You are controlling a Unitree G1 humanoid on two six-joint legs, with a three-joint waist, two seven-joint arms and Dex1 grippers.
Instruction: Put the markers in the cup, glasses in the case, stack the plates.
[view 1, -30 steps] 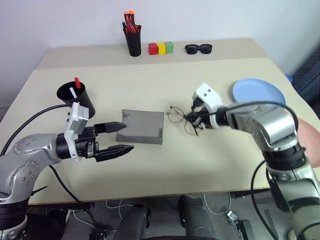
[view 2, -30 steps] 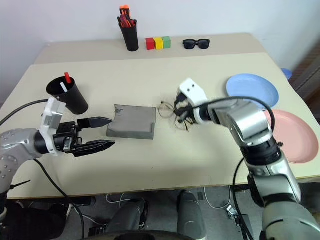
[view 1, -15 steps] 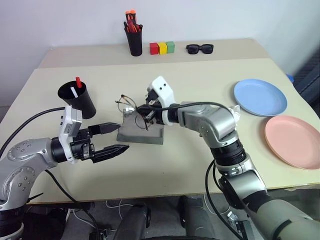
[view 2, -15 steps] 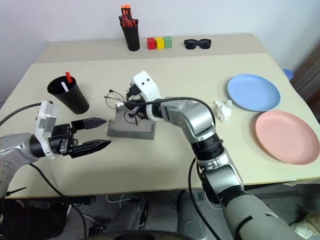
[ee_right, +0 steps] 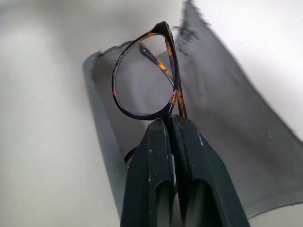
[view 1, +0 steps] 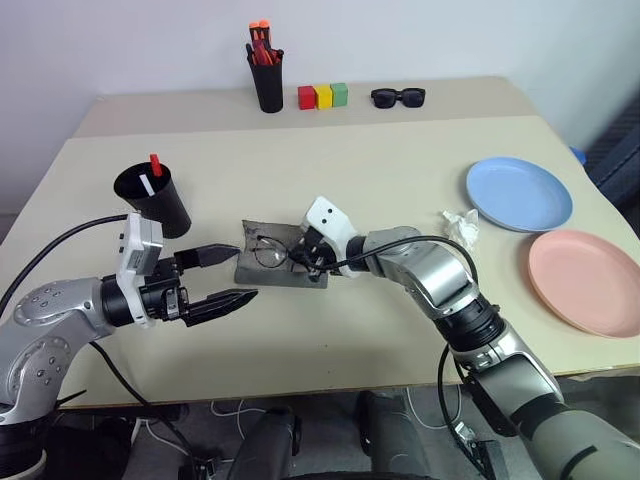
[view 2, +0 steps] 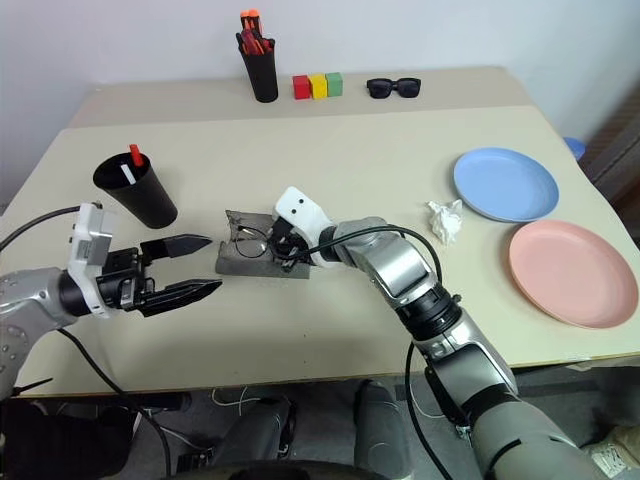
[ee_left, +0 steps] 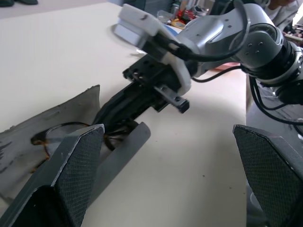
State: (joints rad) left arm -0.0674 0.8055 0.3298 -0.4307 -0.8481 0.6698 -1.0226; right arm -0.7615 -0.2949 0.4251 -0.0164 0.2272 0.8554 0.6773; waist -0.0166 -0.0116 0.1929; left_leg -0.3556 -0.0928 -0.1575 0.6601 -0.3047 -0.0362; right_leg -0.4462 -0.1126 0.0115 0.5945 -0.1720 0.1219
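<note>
Right wrist view shows the right gripper (ee_right: 173,124) nearly closed, pinching the glasses (ee_right: 144,78) by the frame over the open grey case (ee_right: 227,123); left gripper (view 1: 226,273) gapes empty beside it.

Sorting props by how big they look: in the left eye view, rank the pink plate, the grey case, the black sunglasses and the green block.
1. pink plate, nearest, so possibly flattered
2. grey case
3. black sunglasses
4. green block
</note>
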